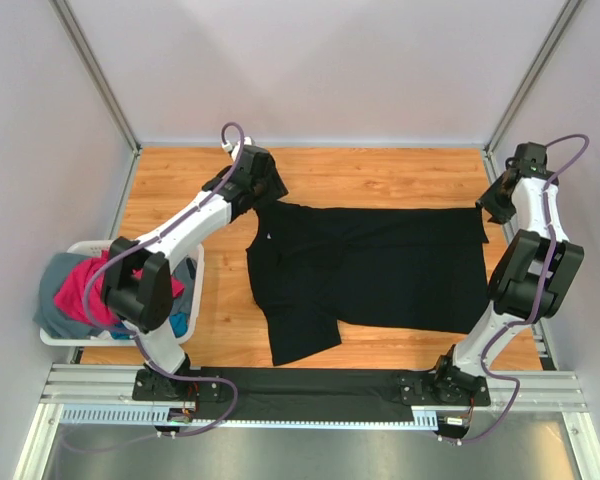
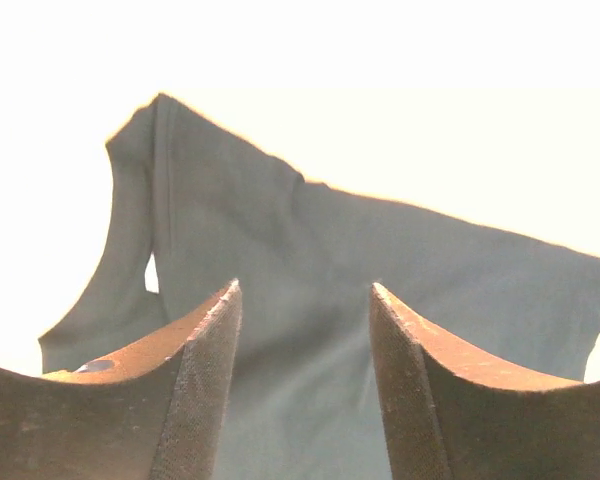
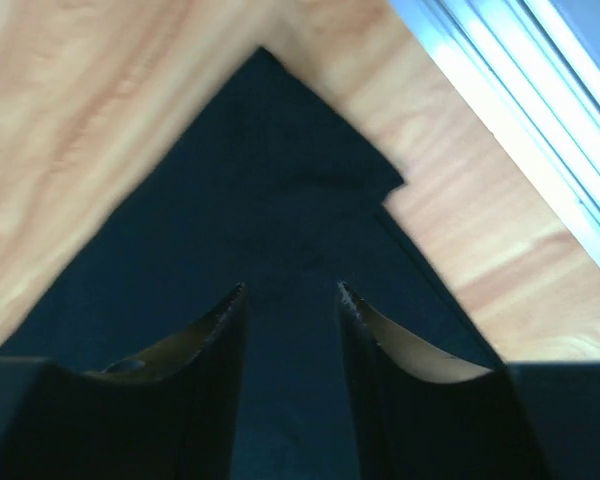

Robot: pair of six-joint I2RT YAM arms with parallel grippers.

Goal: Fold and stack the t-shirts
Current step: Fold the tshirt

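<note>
Sprawling across the middle of the wooden desk is the black shirt, flat, long axis running left-right. The collar end points toward the far-left corner, the hem end toward the right edge, and one sleeve sticks out toward the near edge.

At the left edge sits a white basket holding the rest: a pink shirt on top, a grey shirt slumped over the rim, and a bit of a blue shirt on the inner side. None of those looks folded.

Both arms reach to the shirt's far side, one per end. The left claw hangs over the collar/shoulder corner w/ its fingers spread and nothing between them, just cloth underneath. The right claw hangs over the far hem corner, also spread and empty, though the gap looks narrower.

What matters next, I'd say: from both claws the cloth lies toward the near edge, and each arm is closest to its own end. So a fold along the long axis would prob. need both far corners pinched and carried nearward together. Uneven pulls could skew the edge.
</note>
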